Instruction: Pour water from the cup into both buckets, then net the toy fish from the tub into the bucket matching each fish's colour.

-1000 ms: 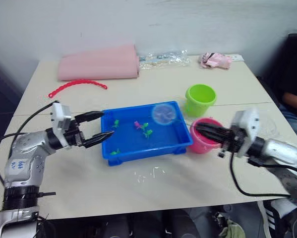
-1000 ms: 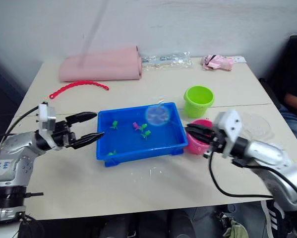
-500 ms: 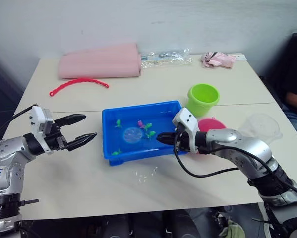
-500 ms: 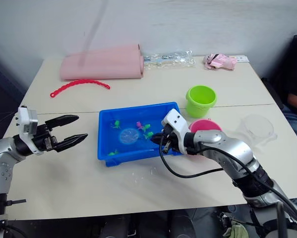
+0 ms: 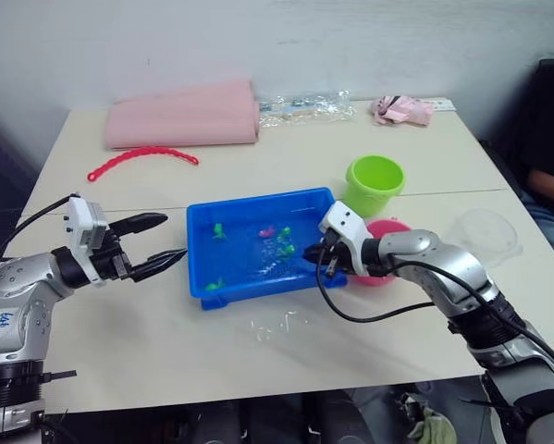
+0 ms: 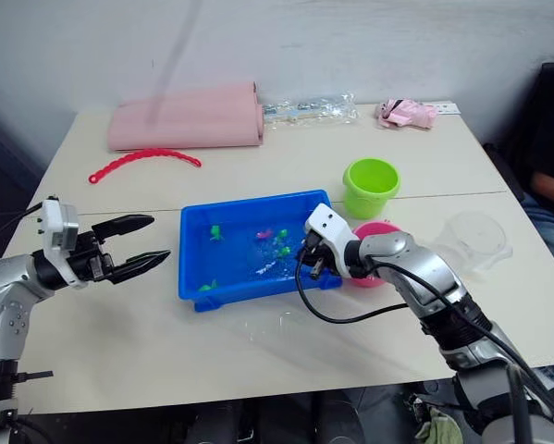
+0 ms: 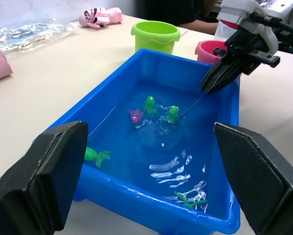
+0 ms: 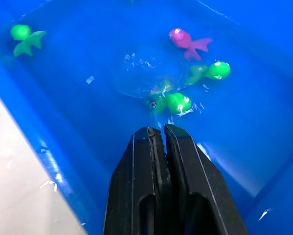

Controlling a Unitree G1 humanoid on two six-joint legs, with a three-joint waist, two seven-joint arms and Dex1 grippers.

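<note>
Right gripper (image 7: 215, 81): pinching the net's thin handle, fingers together.
Net (image 8: 144, 78): dipping underwater in the tub (image 5: 203, 282), touching green fish (image 8: 178, 103).
Handling: seemingly light, slender handle; gripping it firmly is advisable.
Left gripper (image 5: 170, 240): hovering beside tub, fingers apart.

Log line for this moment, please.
right pincer: shut on net handle, net dipped in tub | left pincer: open beside tub | pink fish unnetted
</note>
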